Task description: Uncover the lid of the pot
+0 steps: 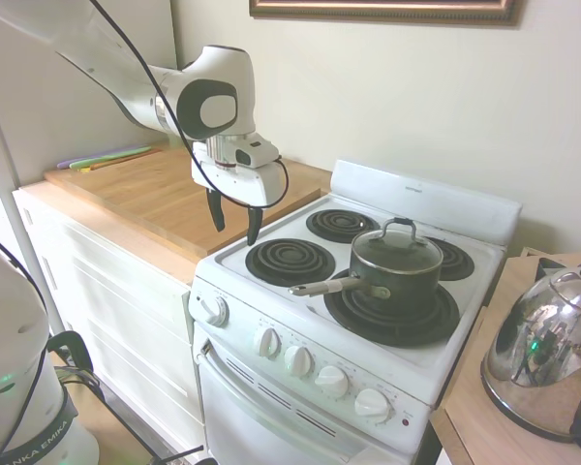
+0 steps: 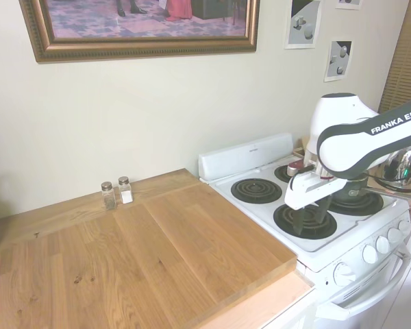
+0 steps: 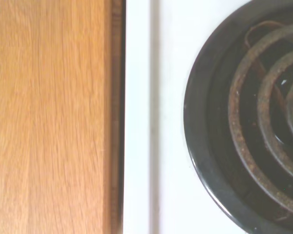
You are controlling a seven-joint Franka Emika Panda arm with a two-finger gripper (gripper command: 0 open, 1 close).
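A dark grey-black pot [image 1: 397,281] with a silver-grey handle is sitting on a white stove [image 1: 271,295] with black spiral-patterned coils, beside a honey-brown wood-grained countertop [image 2: 144,260].

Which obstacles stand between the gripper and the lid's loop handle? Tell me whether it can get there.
Probably yes. The open gripper hangs above the stove's edge, the lid sits on the pot with its handle exposed, and only a bare coil burner lies between.

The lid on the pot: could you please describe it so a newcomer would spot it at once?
On the white stove, the dark pot sits on the front burner nearest the chrome kettle. The lid covers it: clear glass, metal rim, arched loop handle, the only glass item there.
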